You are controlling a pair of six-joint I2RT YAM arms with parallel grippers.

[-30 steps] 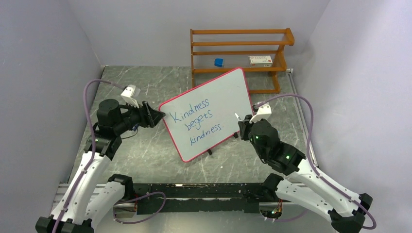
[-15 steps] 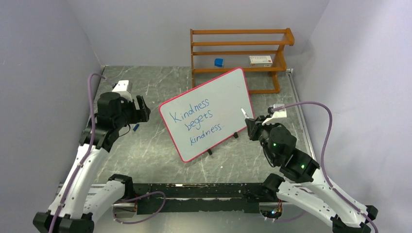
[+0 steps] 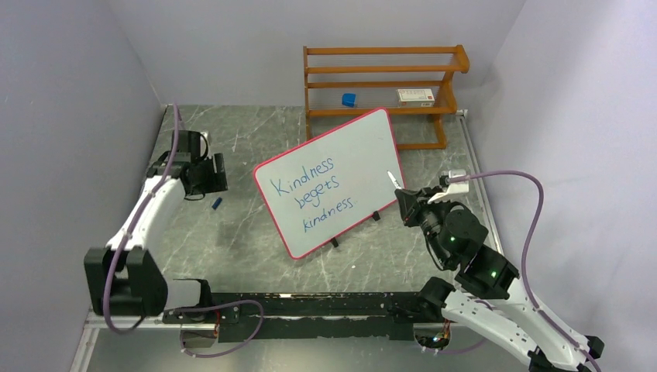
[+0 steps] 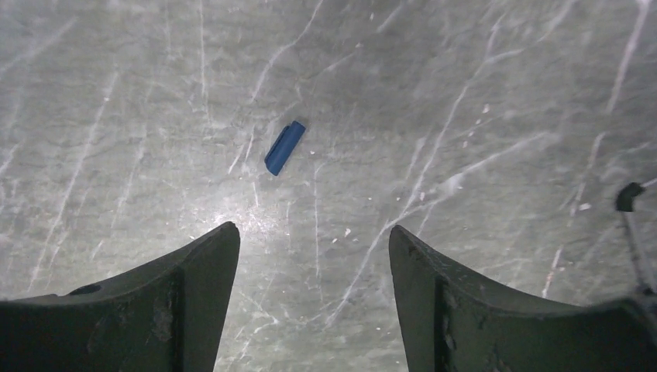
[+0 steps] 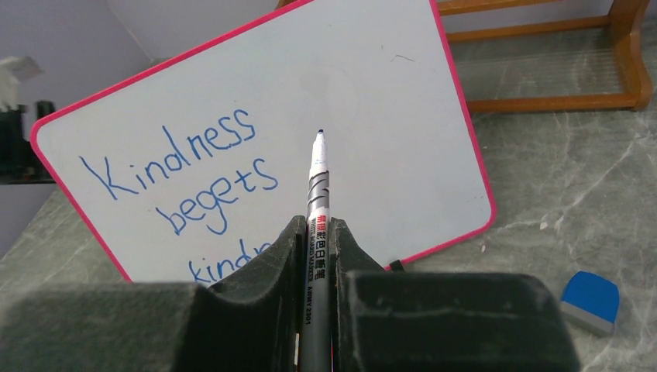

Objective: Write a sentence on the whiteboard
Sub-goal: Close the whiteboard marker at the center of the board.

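Moved: L arm swung back toward left wall (image 3: 70, 116); L gripper (image 4: 314, 236) jaws wide, empty, blue cap (image 4: 284, 147) ahead.
Whiteboard (image 3: 364, 147): mid-table, long axis near-left to far-right.
Sentence (image 3: 314, 194): 3rd line part-hidden in R wrist view.
R gripper (image 5: 314, 225): clamped on marker (image 5: 318, 167), tip toward board face.

In the right wrist view, the sentence (image 5: 213, 203) is cut short in its third line by the right hand (image 5: 316, 226), by which the bottom edge of the whiteboard (image 5: 403, 116) is also covered. The wooden rack (image 5: 558, 101) is cropped by the frame. From above, the print on the white box (image 3: 415, 96) cannot be read.
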